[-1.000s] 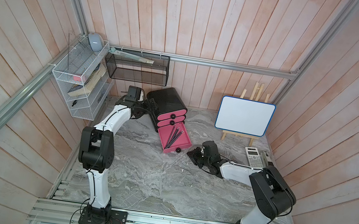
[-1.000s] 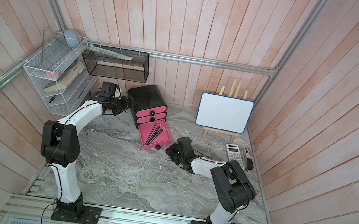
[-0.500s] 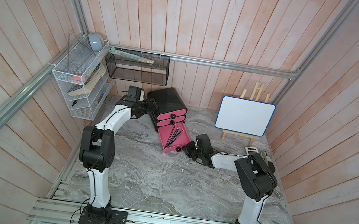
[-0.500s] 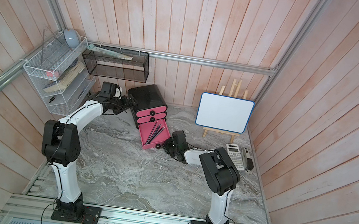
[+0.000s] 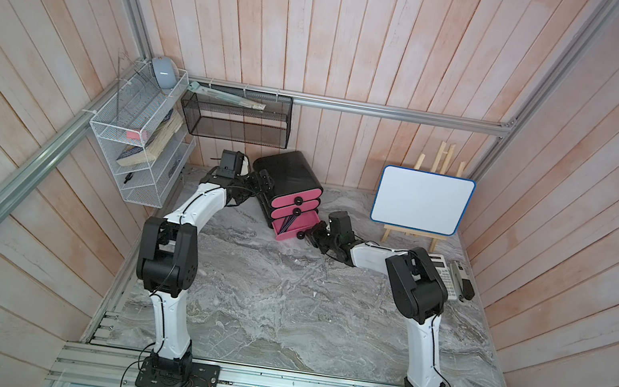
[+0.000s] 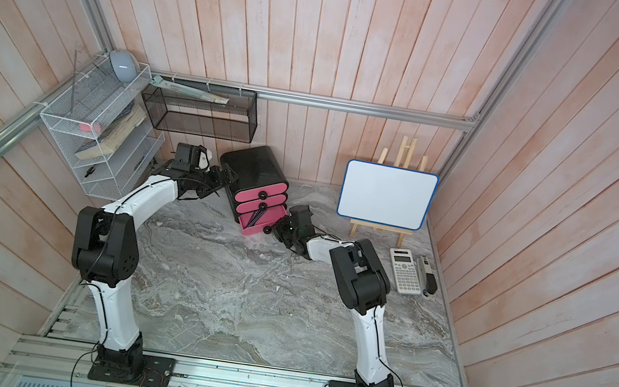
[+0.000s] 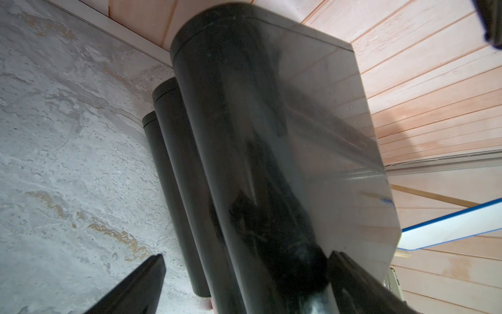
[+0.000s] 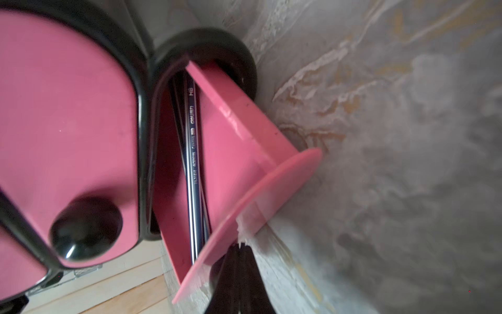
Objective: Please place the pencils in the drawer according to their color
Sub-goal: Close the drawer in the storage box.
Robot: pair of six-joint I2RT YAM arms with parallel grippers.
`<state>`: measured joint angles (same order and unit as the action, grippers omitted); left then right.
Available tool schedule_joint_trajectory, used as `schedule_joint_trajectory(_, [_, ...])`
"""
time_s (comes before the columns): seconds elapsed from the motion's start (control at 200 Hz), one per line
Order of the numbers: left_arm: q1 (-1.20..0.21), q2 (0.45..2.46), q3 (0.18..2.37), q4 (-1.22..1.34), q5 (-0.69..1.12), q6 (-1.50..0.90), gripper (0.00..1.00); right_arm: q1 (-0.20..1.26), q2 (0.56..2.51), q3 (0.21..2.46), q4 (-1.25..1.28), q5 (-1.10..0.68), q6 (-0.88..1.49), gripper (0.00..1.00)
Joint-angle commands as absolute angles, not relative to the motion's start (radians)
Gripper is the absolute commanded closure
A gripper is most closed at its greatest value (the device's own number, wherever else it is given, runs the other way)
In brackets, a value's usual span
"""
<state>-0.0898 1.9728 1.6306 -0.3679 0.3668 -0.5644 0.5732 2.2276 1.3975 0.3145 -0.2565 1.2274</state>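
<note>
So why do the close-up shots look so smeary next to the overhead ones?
Right wrist view: the pencils in the open drawer are fairly sharp, but the round knob and the marble tabletop are blurred. Left wrist view: the glossy black cabinet mirrors the wall planks and looks hazy. Both top views: crisp, evenly lit, wall planks splay outward as with a wide lens.
</note>
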Motion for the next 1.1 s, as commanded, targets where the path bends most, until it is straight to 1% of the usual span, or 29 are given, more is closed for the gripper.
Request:
schedule_joint_trajectory(0.0, [-0.092,2.002,1.582,-0.450,0.356,-0.534,0.00,0.569,2.282,1.473,0.321,-0.260,1.262,0.97])
schedule_joint_trajectory(0.21, [-0.094,2.000,1.568,-0.443,0.363,-0.532,0.00,0.569,2.356,1.600,0.342,-0.265,1.296,0.99])
schedule_joint_trajectory(0.37, [-0.095,1.999,1.555,-0.436,0.365,-0.537,0.00,0.571,2.401,1.655,0.367,-0.275,1.327,0.99])
schedule_joint_trajectory(0.53, [-0.097,1.991,1.542,-0.428,0.365,-0.541,0.01,0.572,2.413,1.642,0.418,-0.285,1.358,0.99])
schedule_joint_trajectory(0.695, [-0.098,1.977,1.533,-0.421,0.368,-0.542,0.01,0.572,2.393,1.565,0.543,-0.299,1.365,0.98])
schedule_joint_trajectory(0.785, [-0.095,1.966,1.541,-0.427,0.367,-0.541,0.00,0.570,2.351,1.499,0.599,-0.310,1.361,0.97])
schedule_joint_trajectory(0.89, [-0.091,1.940,1.564,-0.438,0.366,-0.535,0.00,0.570,2.246,1.378,0.657,-0.306,1.324,0.95])
schedule_joint_trajectory(1.015, [-0.084,1.905,1.612,-0.458,0.358,-0.526,0.00,0.565,2.100,1.240,0.686,-0.295,1.244,0.88])
schedule_joint_trajectory(1.095, [-0.082,1.881,1.647,-0.473,0.353,-0.515,0.00,0.556,1.998,1.173,0.669,-0.290,1.171,0.81])
